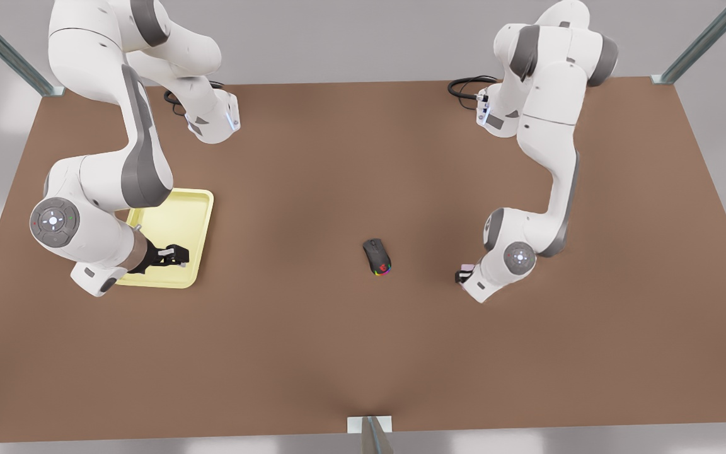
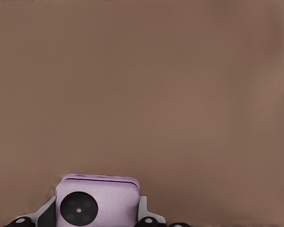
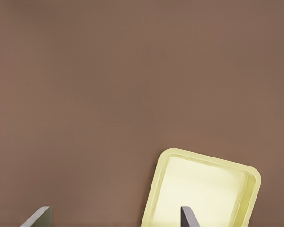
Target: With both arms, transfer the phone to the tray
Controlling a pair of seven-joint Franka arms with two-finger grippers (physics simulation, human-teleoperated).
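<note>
one gripper (image 1: 464, 275) clasps phone (image 2: 97, 204); other (image 1: 177, 255) over tray (image 1: 196, 208).

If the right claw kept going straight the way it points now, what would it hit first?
Most likely the brown tabletop just beside the pale yellow shallow rectangular tray: the open right claw hangs over it, angled past its edge. Depth is unclear.

— What's that out in the middle of the brown tabletop (image 1: 312, 353)?

— A black computer mouse (image 1: 377, 256), lying flat with rainbow lights glowing at the end nearer us.

— Anything next to it?

— No, it lies alone, well apart from everything else.

— And at the edges?

— Grey metal frame struts: one slanting at each far corner (image 1: 4, 47) (image 1: 703, 41), and a short post (image 1: 370, 435) at the middle of the near edge. Black cables (image 1: 467, 85) loop on the far side.
</note>
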